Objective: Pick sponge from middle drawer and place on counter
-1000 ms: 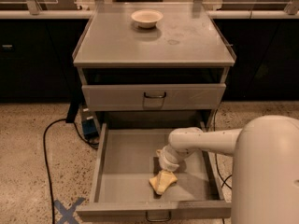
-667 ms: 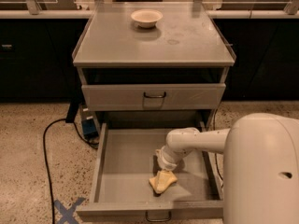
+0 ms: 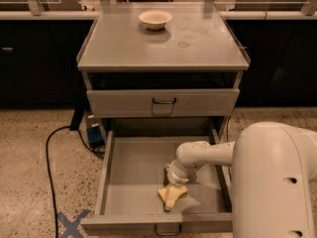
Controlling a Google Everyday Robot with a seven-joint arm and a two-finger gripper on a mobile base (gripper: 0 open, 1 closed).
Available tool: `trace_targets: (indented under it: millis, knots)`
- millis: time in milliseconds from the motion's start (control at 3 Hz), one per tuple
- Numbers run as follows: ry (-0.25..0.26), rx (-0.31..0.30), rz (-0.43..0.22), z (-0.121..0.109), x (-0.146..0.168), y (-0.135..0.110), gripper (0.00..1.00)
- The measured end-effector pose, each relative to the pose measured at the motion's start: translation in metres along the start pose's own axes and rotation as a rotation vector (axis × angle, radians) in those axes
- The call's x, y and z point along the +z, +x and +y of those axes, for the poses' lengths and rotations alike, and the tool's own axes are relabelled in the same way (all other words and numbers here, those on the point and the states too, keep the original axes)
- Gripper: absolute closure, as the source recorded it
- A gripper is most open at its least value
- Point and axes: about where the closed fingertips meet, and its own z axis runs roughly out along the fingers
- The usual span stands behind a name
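The middle drawer [image 3: 131,175] is pulled out wide, a shallow grey tray with low walls and a small wire handle at its front edge. The yellow sponge [image 3: 171,198] lies on the drawer floor near the front, right of centre. My gripper [image 3: 172,187] reaches down into the drawer from the right on the white arm and sits right on top of the sponge, touching it. The grey counter [image 3: 148,48] is the cabinet's top, above and behind the drawer.
A white bowl [image 3: 155,19] stands at the back of the counter. The upper drawer [image 3: 198,103] is closed. My white arm housing [image 3: 275,182] fills the lower right. On the floor at left are a black cable [image 3: 48,152], a blue box [image 3: 94,134] and a blue tape cross [image 3: 72,225].
The arm housing takes up more of the lower right. The gripper and sponge stay at nearly the same spot in the drawer.
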Motion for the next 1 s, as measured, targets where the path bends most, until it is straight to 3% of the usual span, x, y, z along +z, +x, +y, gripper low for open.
trace_targets:
  millis: [333, 1000]
  knots:
    - [-0.016, -0.002, 0.0, 0.0049, 0.0057, 0.0048, 0.0]
    - [-0.016, -0.002, 0.0, 0.005, 0.0058, 0.0048, 0.42]
